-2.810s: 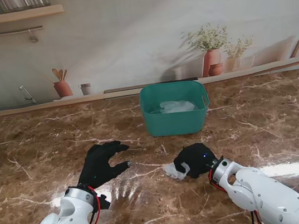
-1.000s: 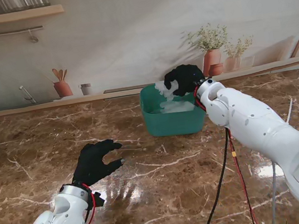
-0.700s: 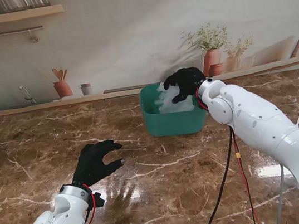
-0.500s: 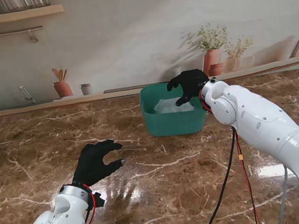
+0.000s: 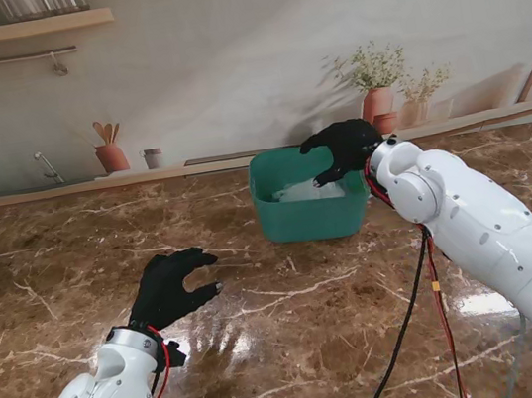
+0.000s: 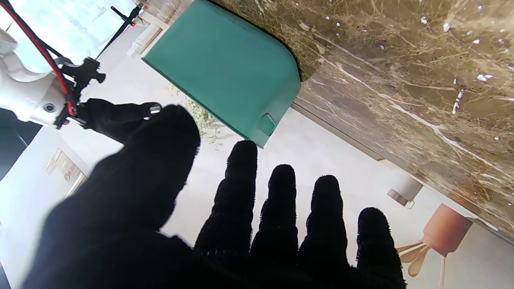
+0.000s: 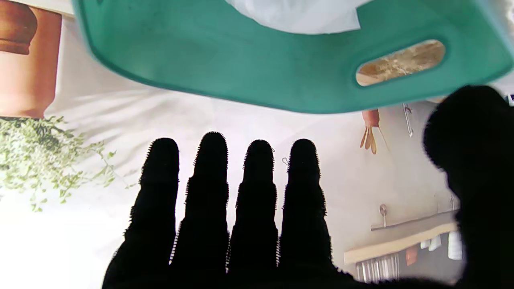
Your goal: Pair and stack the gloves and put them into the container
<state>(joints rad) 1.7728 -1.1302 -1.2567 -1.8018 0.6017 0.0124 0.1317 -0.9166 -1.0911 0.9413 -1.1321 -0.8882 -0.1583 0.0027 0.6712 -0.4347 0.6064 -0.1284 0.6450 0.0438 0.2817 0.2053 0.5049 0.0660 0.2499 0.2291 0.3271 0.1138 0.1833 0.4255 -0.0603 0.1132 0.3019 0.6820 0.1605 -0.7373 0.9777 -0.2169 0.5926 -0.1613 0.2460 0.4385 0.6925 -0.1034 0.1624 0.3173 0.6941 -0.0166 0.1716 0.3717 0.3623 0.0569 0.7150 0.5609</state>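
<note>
Lying inside the green container, the white gloves looked delivered. The right hand hovered above it, fingers spread and empty; the left hand was also spread. No gloves showed on the table.

A mock kitchen: marble counter before a printed backdrop of shelves and pots.

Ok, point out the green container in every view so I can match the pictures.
Stand view: the green container sits on the table's far middle, under the right hand.
Left wrist view: its outer wall shows past the left hand, fingers spread.
Right wrist view: its rim and handle slot show beyond the fingers.
Shared landmark: the white gloves inside appear in the stand and right wrist views.
</note>
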